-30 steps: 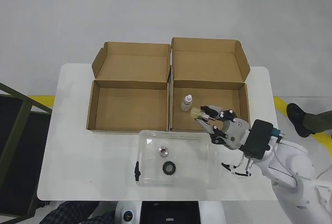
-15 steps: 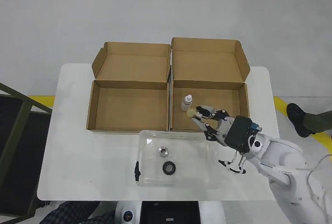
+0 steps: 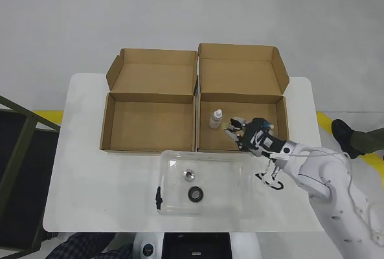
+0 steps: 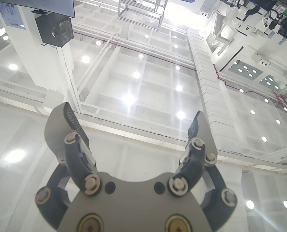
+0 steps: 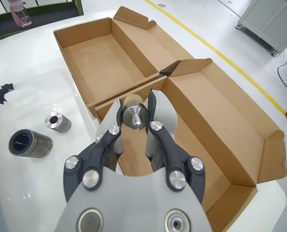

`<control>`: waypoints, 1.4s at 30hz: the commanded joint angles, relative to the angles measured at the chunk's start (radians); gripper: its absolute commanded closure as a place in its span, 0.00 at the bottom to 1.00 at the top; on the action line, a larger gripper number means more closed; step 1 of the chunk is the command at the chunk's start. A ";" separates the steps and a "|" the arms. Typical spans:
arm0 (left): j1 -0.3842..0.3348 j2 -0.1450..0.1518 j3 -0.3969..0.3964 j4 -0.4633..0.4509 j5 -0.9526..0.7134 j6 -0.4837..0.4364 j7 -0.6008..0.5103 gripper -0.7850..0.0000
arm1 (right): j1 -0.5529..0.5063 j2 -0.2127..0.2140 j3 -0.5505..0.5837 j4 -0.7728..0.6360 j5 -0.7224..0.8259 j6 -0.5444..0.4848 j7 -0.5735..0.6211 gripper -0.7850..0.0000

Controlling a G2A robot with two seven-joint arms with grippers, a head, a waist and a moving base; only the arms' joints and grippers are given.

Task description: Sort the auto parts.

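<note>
Right wrist view: right hand (image 5: pixel 136 100) clamped shut on a threaded stud mount (image 5: pixel 133 117), stud end toward the wrist. It hangs over the right cardboard box (image 5: pixel 206 126), near the neighbouring box's wall. Drop looks straight down.

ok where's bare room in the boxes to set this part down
Left box is wholly bare. Right box is bare along its far wall; crowded at its left end, where a white part sits beside the right pincer.
</note>
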 commanded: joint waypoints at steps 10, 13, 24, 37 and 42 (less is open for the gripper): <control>0.000 0.000 0.000 0.000 0.000 0.000 0.000 0.00 | 0.131 -0.013 -0.088 0.114 -0.001 0.017 0.196 1.00; 0.000 0.000 0.000 0.000 0.000 0.000 0.000 0.00 | 0.171 -0.018 -0.116 0.154 -0.001 0.020 0.237 1.00; 0.000 0.000 0.000 0.000 0.000 0.000 0.000 0.00 | 0.284 -0.040 -0.212 0.273 -0.019 0.057 0.370 1.00; 0.000 0.000 0.000 0.000 0.000 0.000 0.000 0.00 | 0.393 -0.071 -0.314 0.414 -0.033 0.072 0.423 0.95; 0.000 0.000 0.000 0.000 0.000 0.000 0.000 0.00 | 0.413 -0.079 -0.334 0.442 -0.025 0.071 0.432 0.82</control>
